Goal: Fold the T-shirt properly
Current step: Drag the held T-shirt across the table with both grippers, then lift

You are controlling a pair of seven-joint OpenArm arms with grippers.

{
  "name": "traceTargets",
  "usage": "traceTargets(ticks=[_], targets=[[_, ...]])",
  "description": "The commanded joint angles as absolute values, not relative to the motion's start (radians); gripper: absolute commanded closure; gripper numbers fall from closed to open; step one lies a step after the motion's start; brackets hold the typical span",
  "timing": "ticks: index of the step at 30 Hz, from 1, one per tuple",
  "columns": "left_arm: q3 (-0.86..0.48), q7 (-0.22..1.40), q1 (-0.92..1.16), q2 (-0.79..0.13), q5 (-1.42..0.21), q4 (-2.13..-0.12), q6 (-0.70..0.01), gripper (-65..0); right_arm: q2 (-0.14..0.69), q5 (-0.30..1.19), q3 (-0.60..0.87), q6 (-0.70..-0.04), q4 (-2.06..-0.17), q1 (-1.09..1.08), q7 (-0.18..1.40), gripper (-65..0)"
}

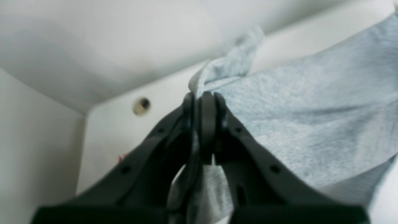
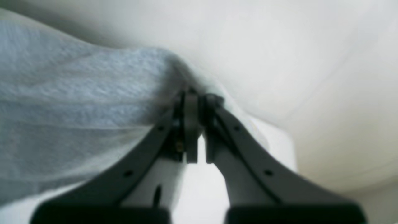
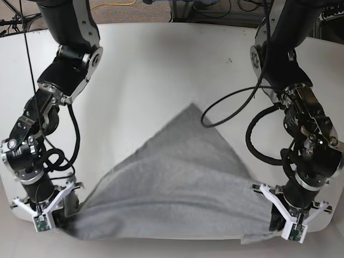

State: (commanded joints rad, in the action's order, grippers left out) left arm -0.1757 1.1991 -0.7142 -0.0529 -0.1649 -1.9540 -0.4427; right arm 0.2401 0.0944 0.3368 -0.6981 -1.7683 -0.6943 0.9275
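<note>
A white tabletop [image 3: 161, 70] with rounded corners carries the work; beyond its far edge lie cables and metal framing on a speckled floor. No print, tag or lettering can be read on the cloth. The T-shirt [image 3: 177, 188] lies along the near edge, 1 point reaching toward the tabletop's middle. At the near-right corner the left gripper [image 1: 203, 102] is pressed together on a bunched fold of it. At the near-left corner the right gripper [image 2: 197, 102] pinches another corner of it.
</note>
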Motion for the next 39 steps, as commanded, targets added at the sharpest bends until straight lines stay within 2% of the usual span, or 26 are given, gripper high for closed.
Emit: traceTargets(ticks=[12, 20, 27, 33, 39], targets=[[-0.177, 1.199, -0.951, -0.056, -0.165, -1.951, -0.354, -1.3, 0.311, 0.093, 0.197, -0.698, -1.636, -0.978, 0.943, 0.0], [-0.179, 1.199, -1.006, -0.067, -0.165, -1.946, -0.346, -1.3, 0.340, 0.093, 0.166, -0.698, -1.624, -1.029, 0.966, 0.0], [-0.179, 1.199, -0.892, -0.105, -0.170, -1.948, -0.349, -1.3, 0.349, 0.099, 0.193, -0.698, -1.673, -0.869, 0.970, 0.0], [-0.213, 1.199, -0.736, -0.133, -0.173, -1.952, -0.352, -1.1, 0.311, 0.101, 0.269, -0.698, -1.748, -0.647, 0.964, 0.0], [-0.286, 1.198, -0.575, -0.142, -0.173, -1.952, -0.443, -1.1, 0.257, 0.101, 0.343, -0.698, -1.801, -0.432, 0.963, 0.0]])
